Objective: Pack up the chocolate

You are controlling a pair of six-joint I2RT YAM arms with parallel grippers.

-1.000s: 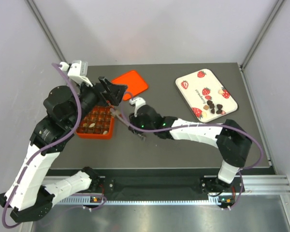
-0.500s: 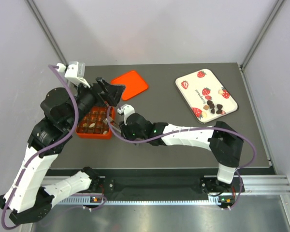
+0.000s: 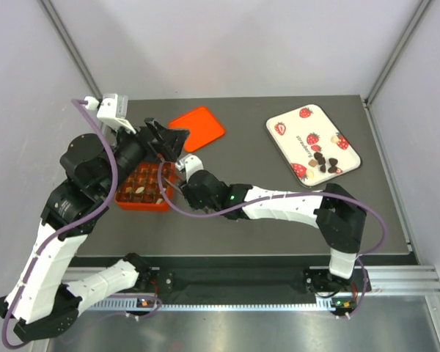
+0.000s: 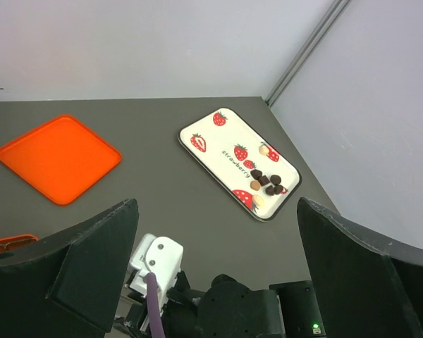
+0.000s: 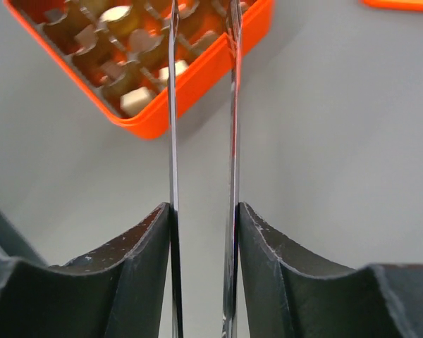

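The orange-red box [image 3: 127, 202] sits at the left with several chocolates [image 3: 141, 183] in its square compartments; it also shows in the right wrist view [image 5: 197, 79], with brown and cream pieces [image 5: 137, 100] inside. More chocolates [image 3: 324, 163] lie on the strawberry-print tray [image 3: 293, 128], also in the left wrist view [image 4: 266, 183]. My right gripper [image 3: 182, 182] [image 5: 201, 211] is shut on metal tweezers [image 5: 173, 105], whose tips reach over the box's right edge and out of view. My left gripper [image 3: 169, 139] [image 4: 215, 232] is open and empty, above the box's far right corner.
A flat orange lid [image 3: 198, 126] [image 4: 56, 156] lies on the table behind the box. The tray [image 4: 218, 144] stands at the back right. The right arm's forearm [image 3: 279, 205] stretches across the middle of the table.
My right arm has moved left, bringing the tweezers from beside the box to over its right edge. The left gripper has shifted only slightly.
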